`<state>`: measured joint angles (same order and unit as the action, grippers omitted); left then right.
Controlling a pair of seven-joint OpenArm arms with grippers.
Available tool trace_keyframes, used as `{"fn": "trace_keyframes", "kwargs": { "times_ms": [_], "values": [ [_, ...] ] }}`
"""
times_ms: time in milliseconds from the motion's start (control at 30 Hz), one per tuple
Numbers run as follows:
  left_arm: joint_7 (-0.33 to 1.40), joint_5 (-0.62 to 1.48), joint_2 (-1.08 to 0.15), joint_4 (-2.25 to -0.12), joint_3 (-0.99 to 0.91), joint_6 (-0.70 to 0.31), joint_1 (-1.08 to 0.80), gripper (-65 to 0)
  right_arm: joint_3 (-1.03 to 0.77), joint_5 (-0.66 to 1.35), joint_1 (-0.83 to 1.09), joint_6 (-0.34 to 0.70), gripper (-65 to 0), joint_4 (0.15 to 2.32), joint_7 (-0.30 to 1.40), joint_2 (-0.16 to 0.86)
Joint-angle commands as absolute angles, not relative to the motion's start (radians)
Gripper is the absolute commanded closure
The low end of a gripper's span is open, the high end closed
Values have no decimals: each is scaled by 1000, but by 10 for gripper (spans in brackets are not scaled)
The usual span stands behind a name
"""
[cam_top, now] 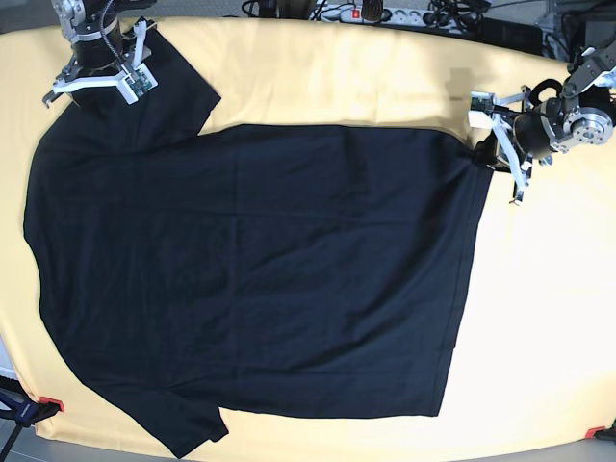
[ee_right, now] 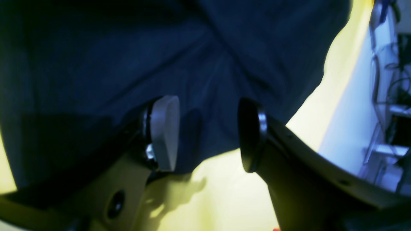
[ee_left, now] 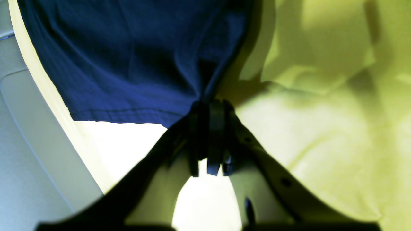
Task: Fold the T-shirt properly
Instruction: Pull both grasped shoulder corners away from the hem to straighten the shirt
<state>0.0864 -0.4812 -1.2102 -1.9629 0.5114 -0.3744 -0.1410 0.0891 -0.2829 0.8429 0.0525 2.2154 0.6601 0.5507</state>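
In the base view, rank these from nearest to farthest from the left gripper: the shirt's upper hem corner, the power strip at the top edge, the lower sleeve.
1. Hem corner: pinched in the left gripper, on the view's right.
2. Power strip: top edge, centre.
3. Lower sleeve: bottom left of the T-shirt.

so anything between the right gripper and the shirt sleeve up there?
Nothing visible. The right gripper is open with its jaws directly over the black T-shirt, fabric filling the gap in the right wrist view. The left gripper is already shut on the hem corner above the yellow tablecloth.
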Motion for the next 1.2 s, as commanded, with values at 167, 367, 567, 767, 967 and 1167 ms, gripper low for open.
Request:
{"fn": "trace_keyframes", "kwargs": {
  "times_ms": [167,367,567,767,967,1167],
  "values": [
    [84,-459,-1233,-1975,503,-363,-133,0,83,-263,839,75,-317,2141,646,561],
    [84,-459,-1233,-1975,503,-363,-133,0,83,-266,771,41,-317,2037,648,561],
    [84,-459,-1233,-1975,503,-363,-133,0,83,-265,767,38,-233,2033,651,561],
    [84,-459,-1233,-1975,503,-363,-133,0,83,-262,767,32,0,2032,651,561],
    [86,-463,-1234,-1975,503,-361,-132,0,83,-397,771,-61,0,2065,695,561],
    [135,-433,-1234,-2026,503,-230,-133,0,83,-427,839,-109,0,2225,696,566]
  ]
}}
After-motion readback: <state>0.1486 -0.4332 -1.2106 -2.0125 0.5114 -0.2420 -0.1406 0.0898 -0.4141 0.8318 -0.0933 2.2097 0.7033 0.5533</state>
